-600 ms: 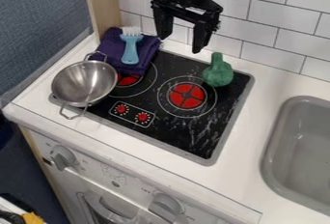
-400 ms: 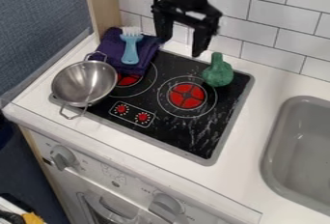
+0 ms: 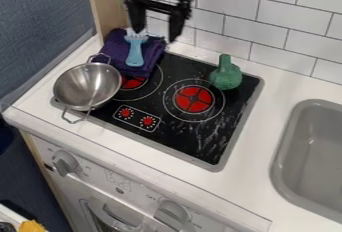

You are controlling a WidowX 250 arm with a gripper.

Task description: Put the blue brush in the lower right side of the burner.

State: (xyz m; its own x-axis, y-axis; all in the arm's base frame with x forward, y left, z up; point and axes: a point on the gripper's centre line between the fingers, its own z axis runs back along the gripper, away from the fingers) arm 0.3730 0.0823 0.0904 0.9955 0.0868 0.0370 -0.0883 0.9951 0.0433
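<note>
"Camera view, and the blue brush is lying on the folded purple towel, at the cooktop's upper left! Bristles to the wall, handle pointing down the frame."

"And the end effector?"

"Above the towel, fingers spread wide, nothing gripped! One fingertip overlaps the bristles in this view, but whether it touches them, I can't tell."

"So what's on the scoreboard?"

"No grasp, no lift, no placement. I'd call this the approach phase, right at the start of the job. Left to do: line up over the brush, close on it, raise it off the cloth, carry it across and set it down at the lower right of the black cooktop."

"Anything along that route?"

"The green toy vegetable stands at the upper right, and the metal colander sits over on the left. A path between them looks the sensible line to me."

"Any brands or labels to call?"

"No brand I can call! There are fine markings round the two red dials and faint print on the white front panel, too small to make out."
</note>
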